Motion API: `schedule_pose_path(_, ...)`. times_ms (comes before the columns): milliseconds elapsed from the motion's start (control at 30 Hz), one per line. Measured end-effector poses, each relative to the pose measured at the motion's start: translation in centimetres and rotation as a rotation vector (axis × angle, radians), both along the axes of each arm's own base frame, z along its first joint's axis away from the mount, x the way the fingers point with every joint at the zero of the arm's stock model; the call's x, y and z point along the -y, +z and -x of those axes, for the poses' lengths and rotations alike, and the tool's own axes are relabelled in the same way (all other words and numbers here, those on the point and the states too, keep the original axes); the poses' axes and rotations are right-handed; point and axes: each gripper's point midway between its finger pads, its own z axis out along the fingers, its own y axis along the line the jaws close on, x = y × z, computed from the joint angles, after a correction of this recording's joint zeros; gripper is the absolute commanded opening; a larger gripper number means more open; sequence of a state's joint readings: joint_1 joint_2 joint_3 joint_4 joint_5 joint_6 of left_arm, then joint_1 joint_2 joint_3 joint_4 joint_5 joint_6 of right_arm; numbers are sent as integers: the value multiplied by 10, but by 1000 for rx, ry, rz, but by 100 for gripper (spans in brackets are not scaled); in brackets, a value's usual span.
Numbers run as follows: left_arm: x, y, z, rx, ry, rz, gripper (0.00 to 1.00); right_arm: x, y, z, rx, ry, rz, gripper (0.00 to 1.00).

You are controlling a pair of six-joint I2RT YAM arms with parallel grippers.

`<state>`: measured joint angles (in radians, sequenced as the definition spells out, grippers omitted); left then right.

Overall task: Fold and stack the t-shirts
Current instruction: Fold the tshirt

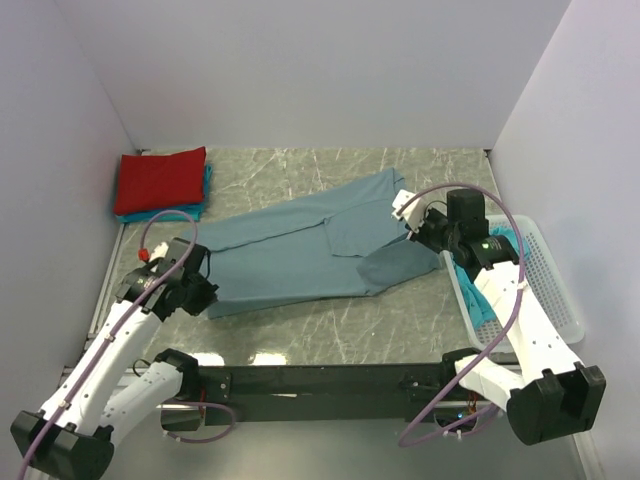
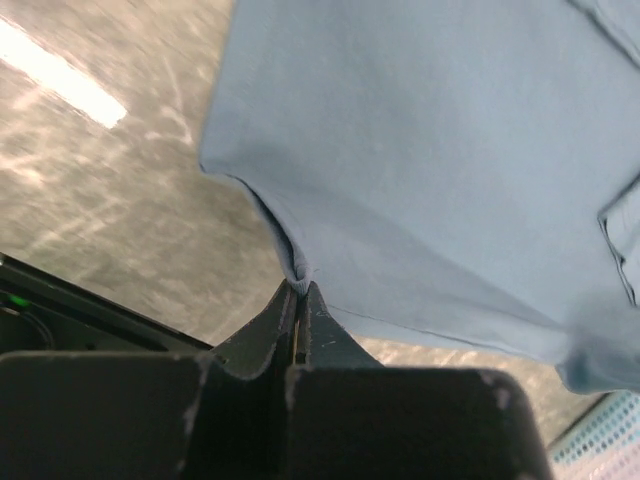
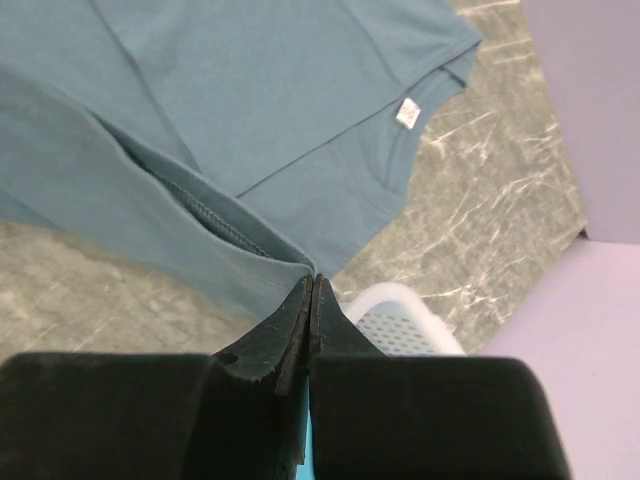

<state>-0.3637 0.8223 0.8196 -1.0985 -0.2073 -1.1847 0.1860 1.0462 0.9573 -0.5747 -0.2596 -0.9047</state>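
Slate-blue t-shirt (image 1: pixel 300 250): lay spread across the counter (image 1: pixel 330 330).
Left claw (image 2: pixel 300 296): clamped on its near-left corner.
Right claw (image 3: pixel 312 290): pinched its right edge, beside the basket (image 1: pixel 550 290).

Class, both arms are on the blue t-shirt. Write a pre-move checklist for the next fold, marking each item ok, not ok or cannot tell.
1. Left gripper shut on slate-blue shirt corner: ok.
2. Right gripper shut on its edge: ok.
3. Shirt lying flat: not ok, rumpled near right gripper.
4. Red shirt folded, far left: ok.
5. Basket emptied: not ok, teal shirt inside.
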Motion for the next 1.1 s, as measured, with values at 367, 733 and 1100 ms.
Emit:
schedule_pose_path(367, -21, -5, -13, -22, 57, 0, 0, -4, 29, -20, 71, -7, -38, 0)
schedule_pose_path(733, -21, -23, -18, -71, 55, 41, 0, -6, 42, -29, 112, -8, -54, 0)
schedule_pose_path(1100, -19, -29, -25, -79, 53, 63, 0, -12, 64, -53, 155, -15, -77, 0)
